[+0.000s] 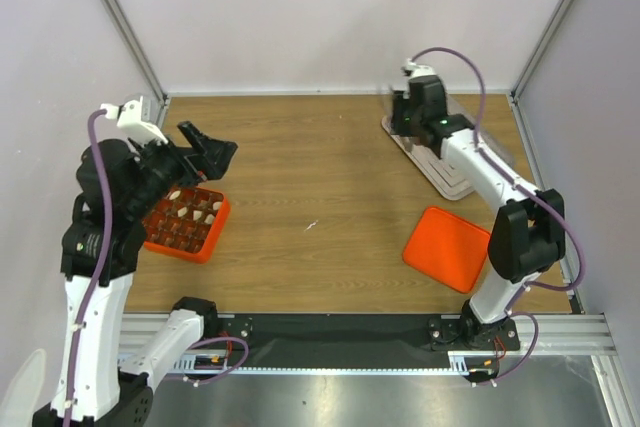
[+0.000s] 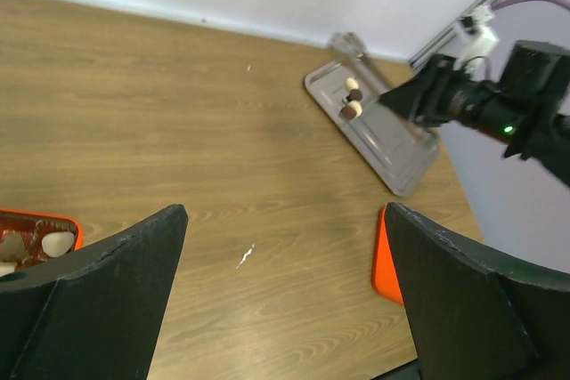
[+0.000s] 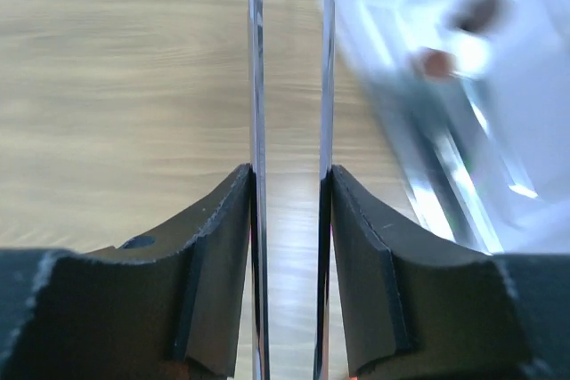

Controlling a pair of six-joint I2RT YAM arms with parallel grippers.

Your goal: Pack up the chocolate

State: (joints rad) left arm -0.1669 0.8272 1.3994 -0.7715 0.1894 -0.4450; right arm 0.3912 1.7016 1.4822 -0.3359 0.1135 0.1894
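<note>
The left gripper (image 2: 285,215) had its black jaws spread wide, gripping nothing. The right gripper (image 3: 289,175) pinched thin metal tongs (image 3: 256,86), its matte pads pressed onto the two shiny blades, which ran straight toward 12 o'clock. From overhead, on the wood-grain table (image 1: 320,177), a square orange gridded box (image 1: 216,230) sat at 9 o'clock. It held small rounded chocolate pieces (image 1: 198,217), dark brown and cream. A flat, round-cornered orange lid (image 1: 447,249) lay at 4 o'clock. At 2 o'clock an oblong metal tray (image 2: 392,144), its long axis running 11 to 5, carried a few more pieces in a short line at one end. Each was too small to tell which way it pointed.
</note>
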